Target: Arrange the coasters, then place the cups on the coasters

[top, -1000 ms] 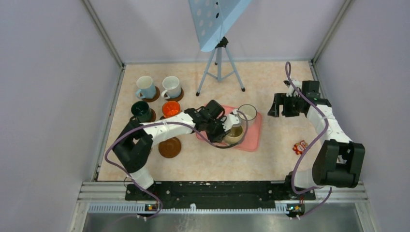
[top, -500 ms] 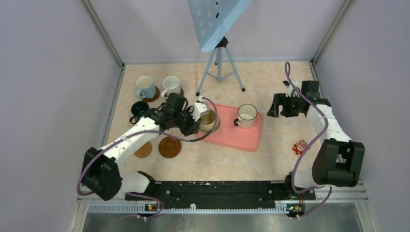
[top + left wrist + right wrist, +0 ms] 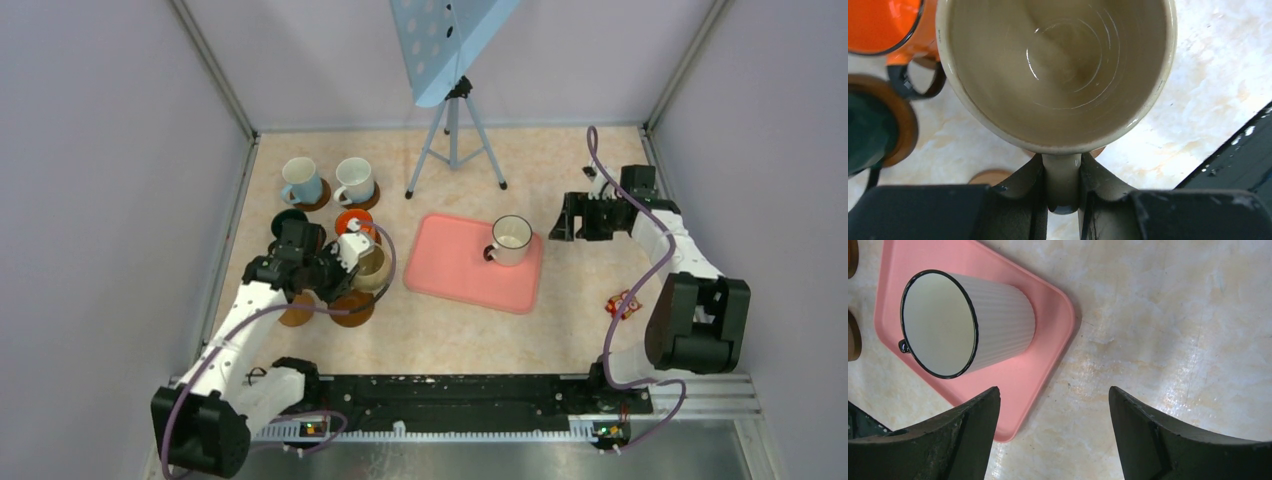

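Filling most of the overhead view, the pale marbled table point(image 3: 560, 330) carries a tripod point(image 3: 452, 140) at its far edge, topped by a blue perforated panel point(image 3: 440, 40). The pink tray point(image 3: 450, 270) lies mid-table, with the dark-rimmed white mug point(image 3: 511, 238) upright on its right end. The right gripper point(image 3: 1053, 405) hangs just right of the tray, jaws spread wide with nothing between them. The left gripper point(image 3: 1063, 175) pinches the handle of the beige mug point(image 3: 1058, 70), left of the tray and over the edge of a dark brown coaster point(image 3: 350, 310); whether mug and coaster touch cannot be told. Just left lies the smaller tan coaster point(image 3: 297, 312), bare. Beyond them the orange mug point(image 3: 352, 222), the dark green mug point(image 3: 290, 222), the pale blue mug point(image 3: 300, 180) and the white mug point(image 3: 355, 180) beside it each sit on a brown disc. A small red packet point(image 3: 622, 303) lies by the right arm, its print too small to read.
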`<state>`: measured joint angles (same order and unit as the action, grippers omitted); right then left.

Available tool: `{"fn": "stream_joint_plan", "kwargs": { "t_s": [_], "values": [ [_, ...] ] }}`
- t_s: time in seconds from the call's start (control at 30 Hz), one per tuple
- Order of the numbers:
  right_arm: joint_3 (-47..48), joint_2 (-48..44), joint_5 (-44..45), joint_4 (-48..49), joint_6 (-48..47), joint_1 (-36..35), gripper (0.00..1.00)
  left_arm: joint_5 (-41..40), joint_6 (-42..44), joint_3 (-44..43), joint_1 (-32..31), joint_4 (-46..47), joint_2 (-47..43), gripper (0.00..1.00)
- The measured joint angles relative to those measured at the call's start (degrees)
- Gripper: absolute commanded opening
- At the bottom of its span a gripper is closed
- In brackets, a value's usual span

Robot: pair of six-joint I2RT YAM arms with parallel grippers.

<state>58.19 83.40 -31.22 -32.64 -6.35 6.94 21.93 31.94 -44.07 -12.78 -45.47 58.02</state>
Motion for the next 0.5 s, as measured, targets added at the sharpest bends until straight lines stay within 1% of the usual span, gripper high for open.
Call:
{"fn": "stream_joint_plan", "kwargs": {
  "t_s": [0.07,0.27,0.5],
  "values": [
    [0.02,0.11,-0.20,0.09,0.09,0.00,0.78,-1.57,1.70,0.52,1.49,-0.70,-2.56,0.00],
    [0.50,1.70,-0.87,0.24,0.46,0.00,0.78,-5.03,5.60,3.76,1.68,-6.34,-13.09,0.00],
    [1.90,3.56,-1.84,0.50,0.61,0.00,0.78,-7.80,7.26,4.00,4.17,-11.37,-14.49,0.00]
  ]
}}
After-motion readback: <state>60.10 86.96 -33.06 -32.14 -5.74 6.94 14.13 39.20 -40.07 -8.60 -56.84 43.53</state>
